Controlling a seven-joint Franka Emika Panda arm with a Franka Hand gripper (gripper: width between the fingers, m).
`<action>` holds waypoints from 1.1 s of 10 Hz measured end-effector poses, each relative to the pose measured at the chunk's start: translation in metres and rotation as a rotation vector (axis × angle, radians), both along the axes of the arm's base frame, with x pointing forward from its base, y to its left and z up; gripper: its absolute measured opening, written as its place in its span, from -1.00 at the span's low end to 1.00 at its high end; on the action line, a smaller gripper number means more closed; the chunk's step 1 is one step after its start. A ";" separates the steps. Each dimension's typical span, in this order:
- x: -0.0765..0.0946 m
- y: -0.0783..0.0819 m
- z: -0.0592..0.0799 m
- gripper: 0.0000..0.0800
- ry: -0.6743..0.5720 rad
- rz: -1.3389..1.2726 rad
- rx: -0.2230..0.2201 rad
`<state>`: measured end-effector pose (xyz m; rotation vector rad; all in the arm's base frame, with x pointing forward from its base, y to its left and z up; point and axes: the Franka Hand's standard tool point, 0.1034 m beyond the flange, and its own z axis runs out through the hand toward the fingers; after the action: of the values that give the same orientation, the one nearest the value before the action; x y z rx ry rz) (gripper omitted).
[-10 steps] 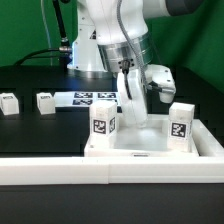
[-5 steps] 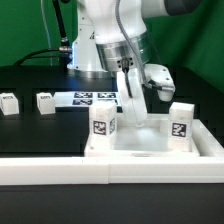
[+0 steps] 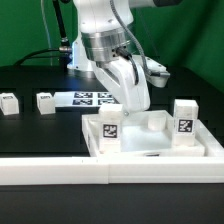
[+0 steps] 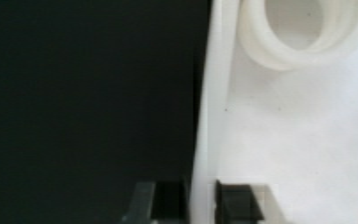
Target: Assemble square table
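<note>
The white square table top (image 3: pixel 150 143) lies upside down inside the border rail. Two tagged legs stand on it, one at the near left corner (image 3: pixel 108 124) and one at the right (image 3: pixel 184 115). My gripper (image 3: pixel 131 100) is down at the top's far rim, shut on it. In the wrist view the gripper (image 4: pixel 197 196) has the thin white rim (image 4: pixel 206 110) between its two dark fingers (image 4: pixel 243 203). The top's inner face (image 4: pixel 300 140) and a round corner socket (image 4: pixel 309 35) show beside the rim. Two loose legs (image 3: pixel 8 103) (image 3: pixel 45 100) lie at the exterior view's left.
The long white L-shaped border rail (image 3: pixel 60 168) runs along the front and right of the table top. The marker board (image 3: pixel 92 98) lies behind, near the arm's base. The table surface is black; a green backdrop is behind.
The arm has swung up and toward the exterior view's left. The table top has shifted and turned with it; the left leg sits lower and the right leg farther right.
</note>
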<state>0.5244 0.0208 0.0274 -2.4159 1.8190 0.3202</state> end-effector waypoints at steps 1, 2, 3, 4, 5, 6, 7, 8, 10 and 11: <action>-0.002 -0.003 -0.001 -0.82 -0.008 0.054 0.004; -0.003 -0.007 -0.002 -0.82 -0.013 0.087 0.005; -0.005 -0.014 -0.004 -0.82 -0.027 0.185 0.013; -0.008 -0.028 -0.004 -0.81 -0.044 0.290 0.024; -0.007 -0.040 -0.004 -0.81 -0.063 0.381 0.013; -0.004 -0.052 -0.004 -0.81 -0.097 0.490 0.010; -0.002 -0.067 -0.007 -0.83 -0.132 0.618 0.006; 0.000 -0.074 -0.007 -0.85 -0.152 0.721 0.010; 0.007 -0.076 -0.004 -0.85 -0.189 0.900 0.008; 0.007 -0.076 -0.005 -0.85 -0.200 0.975 0.014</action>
<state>0.5309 -0.0553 0.0226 -2.9900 0.4503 0.1328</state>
